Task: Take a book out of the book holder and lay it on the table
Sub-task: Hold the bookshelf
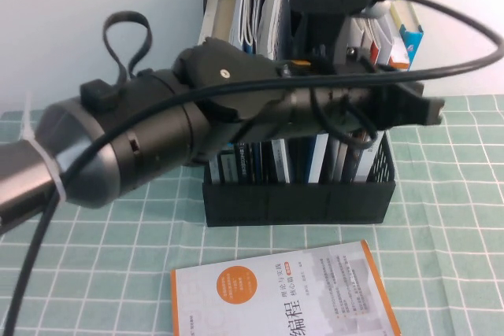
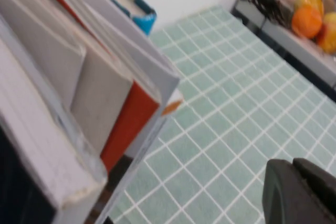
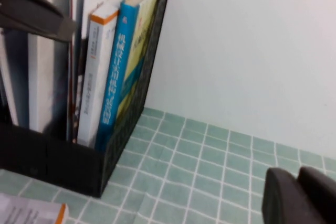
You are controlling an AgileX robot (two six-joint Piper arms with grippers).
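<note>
The black book holder (image 1: 299, 194) stands at the back of the green grid table (image 1: 457, 257), packed with upright books. The book with the blue spine (image 3: 118, 77) stands in the holder's right-end compartment. Its blue top corner shows in the high view (image 1: 409, 41) and in the left wrist view (image 2: 142, 17). My left gripper (image 1: 429, 108) reaches across the holder's upper front to its right end; it is shut and empty, and its fingers (image 2: 299, 192) are pressed together. My right gripper (image 3: 302, 198) is shut and empty, high over the table to the right of the holder (image 3: 52, 161), out of the high view.
A white book with an orange circle (image 1: 283, 293) lies flat on the table in front of the holder. A white wall stands behind. A shelf with orange fruit (image 2: 307, 19) lies beyond the table edge. Cables loop over the left arm (image 1: 157, 131).
</note>
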